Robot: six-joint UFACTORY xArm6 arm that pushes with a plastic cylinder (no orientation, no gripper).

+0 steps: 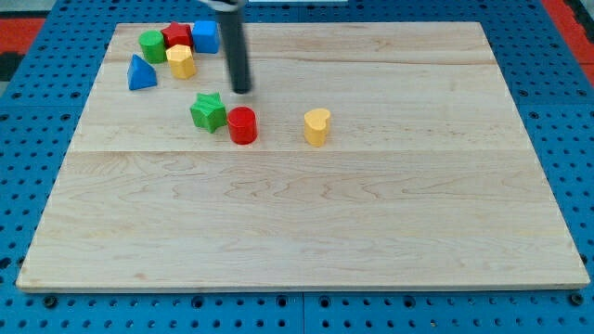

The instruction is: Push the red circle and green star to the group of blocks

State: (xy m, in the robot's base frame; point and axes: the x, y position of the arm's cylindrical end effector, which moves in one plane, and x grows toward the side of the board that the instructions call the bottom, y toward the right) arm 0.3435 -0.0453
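My tip (242,90) rests on the wooden tabletop (371,223), just above the red circle (242,125) toward the view's top and apart from it. The arm ends in a bare dark rod, so this end effector has no jaws to part or close and it clamps nothing. The green star (209,111) sits immediately to the view's left of the red circle, the two close to touching, and lies below and left of my tip. The group stands near the view's top left corner: a green block (152,45), a red block (176,36), a blue block (205,36) and a yellow block (181,61) are packed together, with a blue triangle (141,73) just below them to the left. The yellow block and blue triangle lie nearest the star. A yellow heart-shaped block (316,126) stands alone to the view's right of the red circle, well apart from the group.
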